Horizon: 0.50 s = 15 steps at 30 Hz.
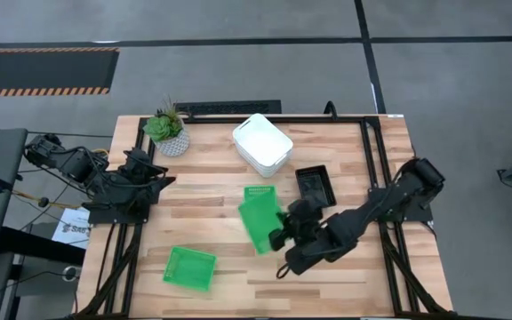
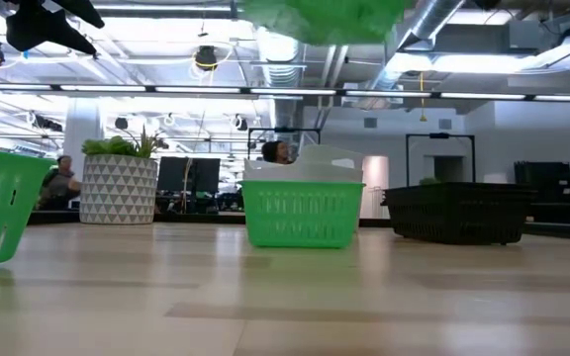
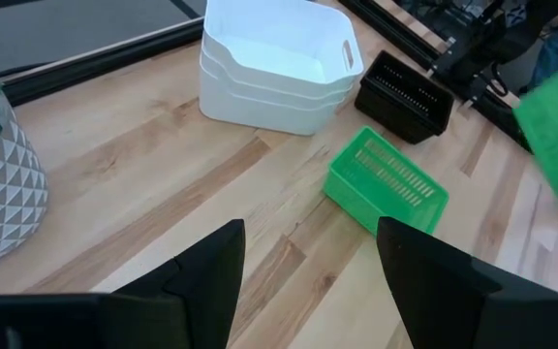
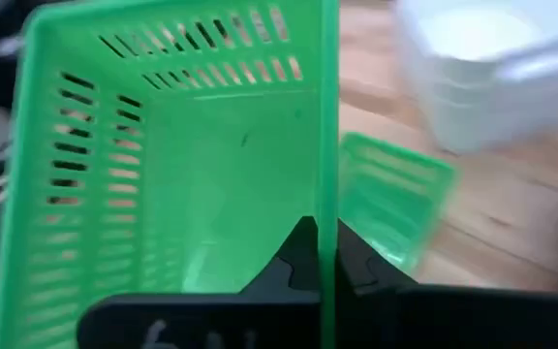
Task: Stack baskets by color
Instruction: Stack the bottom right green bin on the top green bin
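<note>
The green basket (image 1: 258,226) in hand hung tilted above the middle of the worktop (image 1: 212,191), its thin wall pinched between the closed fingers of the right hand (image 1: 280,238). Just beyond it, on the wood, sat a second green basket (image 1: 260,195), and a third green basket (image 1: 190,268) lay well apart at the near left. The white baskets (image 1: 262,143) were already nested at the far middle, with a black basket (image 1: 315,185) to their right and the potted plant (image 1: 167,132) at the far left. The step looked like carrying the held basket over the one behind it. To do it well, the right hand would need to level the basket, line up its long sides with the resting one, then lower straight down before letting go. The left hand (image 3: 303,281) waited partly open at the left edge.
</note>
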Each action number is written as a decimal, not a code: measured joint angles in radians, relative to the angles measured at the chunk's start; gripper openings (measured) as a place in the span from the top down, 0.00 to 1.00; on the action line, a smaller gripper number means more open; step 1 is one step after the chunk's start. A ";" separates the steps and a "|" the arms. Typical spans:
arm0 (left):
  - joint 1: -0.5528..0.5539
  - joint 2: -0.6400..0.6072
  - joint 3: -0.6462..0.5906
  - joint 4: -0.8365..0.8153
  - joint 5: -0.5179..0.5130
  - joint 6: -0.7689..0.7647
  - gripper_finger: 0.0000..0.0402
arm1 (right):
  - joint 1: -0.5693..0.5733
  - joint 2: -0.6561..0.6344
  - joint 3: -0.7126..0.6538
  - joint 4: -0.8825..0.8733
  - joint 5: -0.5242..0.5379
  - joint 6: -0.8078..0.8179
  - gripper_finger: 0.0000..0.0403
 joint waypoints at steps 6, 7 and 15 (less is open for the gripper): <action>0.000 0.000 0.000 0.000 0.000 0.000 0.44 | 0.004 0.023 -0.016 -0.136 0.053 0.229 0.98; 0.000 0.000 0.000 0.000 0.000 0.000 0.44 | -0.003 0.042 -0.018 -0.142 0.053 0.251 0.99; 0.000 0.000 0.000 0.001 0.000 -0.010 0.44 | -0.114 0.131 -0.020 -0.171 0.006 0.358 0.97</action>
